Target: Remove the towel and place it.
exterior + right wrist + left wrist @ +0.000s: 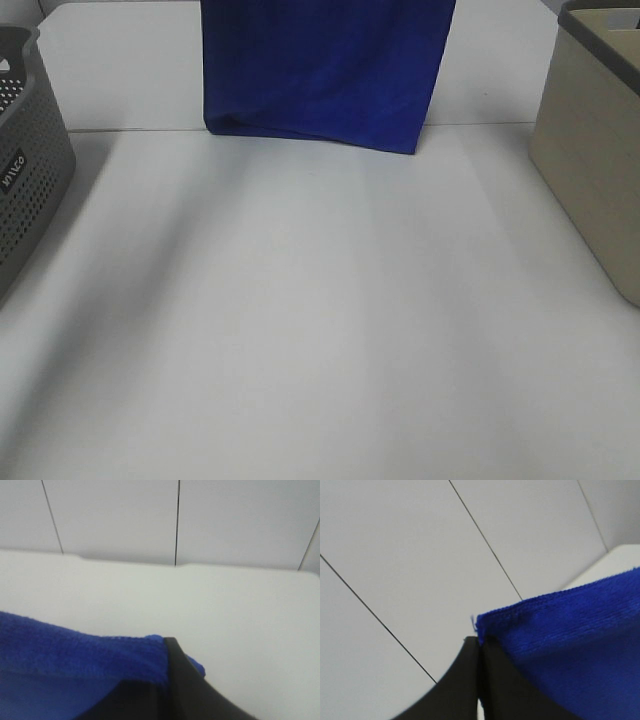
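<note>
Towel (325, 70) hangs spread over the far side of the table (320, 330), between the grey basket (30, 160) and the beige bin (590, 150); can't tell if the hem touches. Left gripper (479, 647) is clamped tight on one top corner, and right gripper (167, 655) is pinched closed on the other. You should expect soft, floppy, light plush that isn't slippery. Grip the hemmed corners, well apart.
</note>
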You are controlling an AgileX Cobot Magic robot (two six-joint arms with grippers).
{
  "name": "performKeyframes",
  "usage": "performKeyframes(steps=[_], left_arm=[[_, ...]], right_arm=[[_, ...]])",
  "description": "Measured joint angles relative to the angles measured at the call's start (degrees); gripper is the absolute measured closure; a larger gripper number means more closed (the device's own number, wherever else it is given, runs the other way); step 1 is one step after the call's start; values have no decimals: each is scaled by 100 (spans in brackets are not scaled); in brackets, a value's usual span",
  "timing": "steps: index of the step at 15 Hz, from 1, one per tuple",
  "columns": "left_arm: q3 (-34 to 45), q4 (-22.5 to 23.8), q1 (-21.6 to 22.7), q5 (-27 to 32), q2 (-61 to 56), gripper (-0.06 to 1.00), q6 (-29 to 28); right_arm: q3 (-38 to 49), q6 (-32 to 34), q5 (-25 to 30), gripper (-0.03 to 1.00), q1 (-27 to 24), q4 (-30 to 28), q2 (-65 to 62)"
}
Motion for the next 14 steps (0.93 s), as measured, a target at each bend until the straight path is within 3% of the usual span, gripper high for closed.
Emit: performKeyframes(steps=[3,4,6,8,11,14], left_arm=[[0,516,0,1822,-229,94,-1197],[0,596,0,2172,-264,94,-1438],[0,722,0,3461,-395,94,-2114],[0,498,0,4629,-584,94,-2699],[29,481,0,4664,-682,94,-3237],[676,378,0,4675,-1037,94,-3570]], right_arm=[[0,-1455,1782,95,0,1455,-74],[0,-1610,2103,95,0,1570,-80],[0,-1856,3300,95,0,1713,-183],[6,-1862,4079,95,0,1954,-453],[143,-1707,4108,95,0,2160,-527],[1066,-1662,4108,95,0,2160,-1031]])
